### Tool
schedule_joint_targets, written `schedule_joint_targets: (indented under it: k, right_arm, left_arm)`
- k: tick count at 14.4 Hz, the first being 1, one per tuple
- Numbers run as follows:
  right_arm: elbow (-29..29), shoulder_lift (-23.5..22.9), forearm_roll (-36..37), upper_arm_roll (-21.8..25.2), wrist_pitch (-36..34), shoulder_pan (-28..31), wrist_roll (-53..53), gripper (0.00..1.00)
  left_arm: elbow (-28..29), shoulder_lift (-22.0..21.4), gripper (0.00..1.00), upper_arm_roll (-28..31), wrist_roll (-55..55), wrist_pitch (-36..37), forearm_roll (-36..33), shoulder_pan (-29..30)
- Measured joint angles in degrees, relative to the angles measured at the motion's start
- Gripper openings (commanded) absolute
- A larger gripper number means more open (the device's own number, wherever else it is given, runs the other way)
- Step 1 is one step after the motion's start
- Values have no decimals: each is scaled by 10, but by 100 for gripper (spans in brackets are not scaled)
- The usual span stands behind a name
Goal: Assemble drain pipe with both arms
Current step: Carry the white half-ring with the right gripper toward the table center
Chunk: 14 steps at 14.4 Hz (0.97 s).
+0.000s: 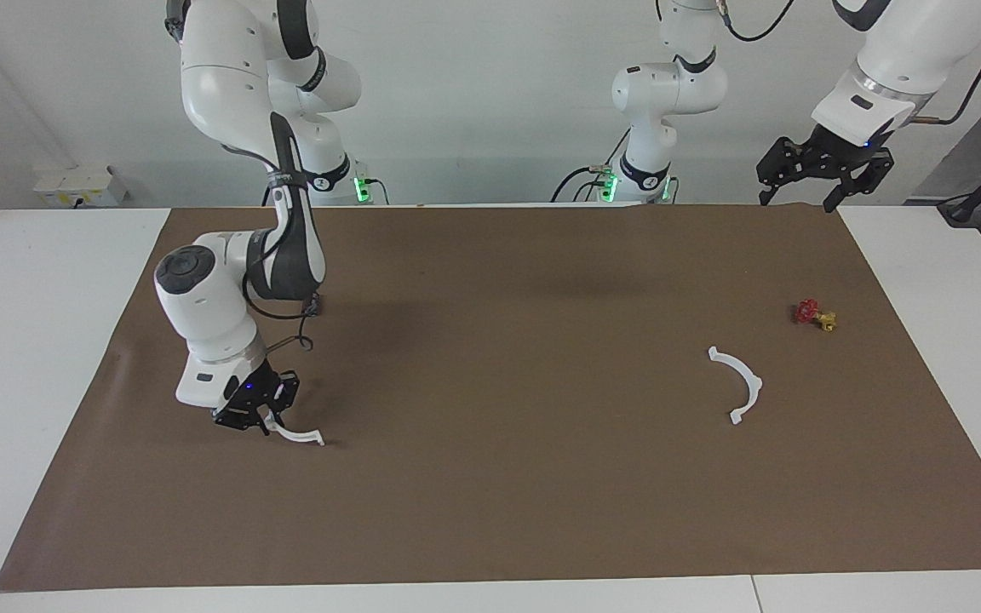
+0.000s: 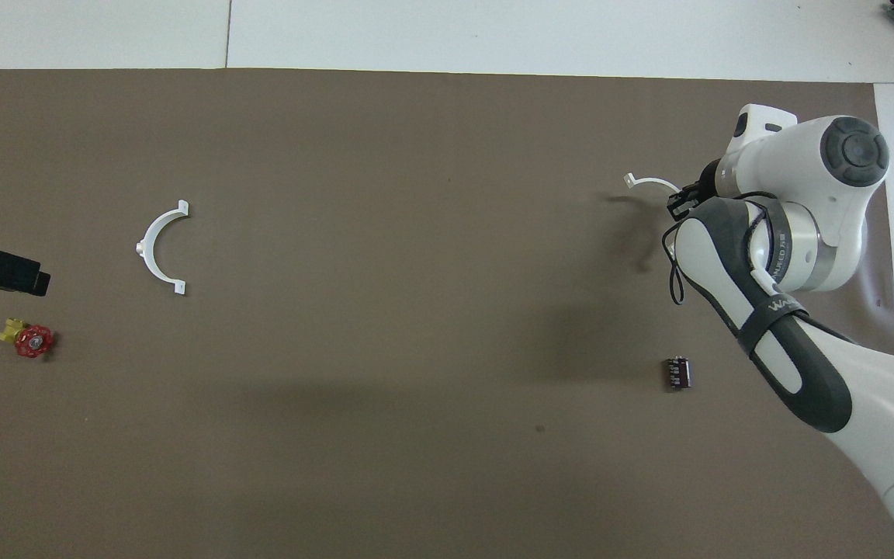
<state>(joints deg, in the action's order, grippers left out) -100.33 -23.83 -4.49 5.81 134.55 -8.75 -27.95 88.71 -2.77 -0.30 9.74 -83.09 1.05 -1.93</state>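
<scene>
The drain pipe lies in two white half-ring pieces. My right gripper is shut on the middle of the first arc, at the right arm's end of the brown mat. That arc hangs just off the mat, its shadow apart from it, and its held middle is hidden under the right gripper. The second arc lies flat on the mat toward the left arm's end, also seen from overhead. My left gripper waits open and raised over the mat's corner by its base; only its black tip shows overhead.
A small red and yellow valve sits on the mat nearer the robots than the second arc. A small dark cylinder lies near the right arm's forearm. The brown mat covers most of the white table.
</scene>
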Motion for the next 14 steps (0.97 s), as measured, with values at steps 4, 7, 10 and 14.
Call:
schedule_joint_targets:
  k: [4,7,10,14]
  right_arm:
    - [0,30,0,0,-42,-88,174,0]
    - [-3,31,11,-1,-43,-149,299,0]
    - [-10,31,62,-1,-46,-199,417,0]
    - [-22,17,111,-2,-45,-262,538,0]
  left_arm:
    - [0,0,100,0,0,0,0,0]
    - [0,0,100,0,0,0,0,0]
    - [0,0,100,0,0,0,0,0]
    - [0,0,100,0,0,0,0,0]
